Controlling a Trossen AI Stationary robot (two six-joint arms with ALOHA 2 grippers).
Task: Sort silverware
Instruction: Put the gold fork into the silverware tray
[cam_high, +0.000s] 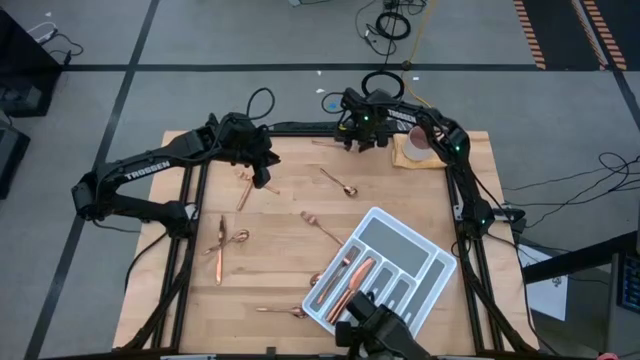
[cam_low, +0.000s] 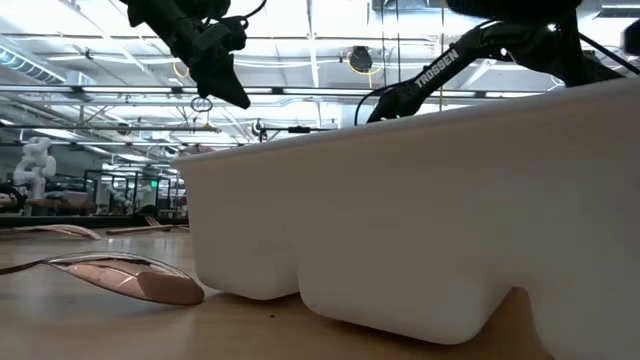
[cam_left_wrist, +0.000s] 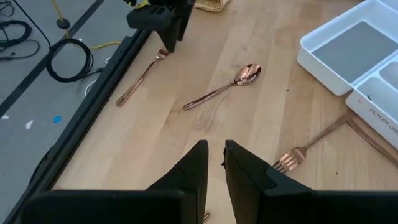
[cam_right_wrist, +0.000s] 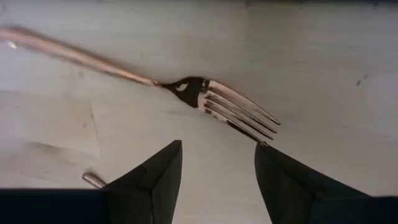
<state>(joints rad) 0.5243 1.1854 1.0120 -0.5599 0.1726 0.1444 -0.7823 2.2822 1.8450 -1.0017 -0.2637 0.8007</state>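
Observation:
Copper silverware lies scattered on the wooden table. A fork lies near the far edge, and my right gripper hangs open just above it, pointing steeply down, one finger on each side of the tines without touching them. A spoon and another fork lie toward the middle. Several pieces lie in the white divided tray. My left gripper hovers high over the table's left half. Its fingers are nearly together with nothing between them.
A mug stands on a tan cloth at the far right corner. More silverware lies at the left and by the tray's near left side. A spoon lies close to the tray's wall.

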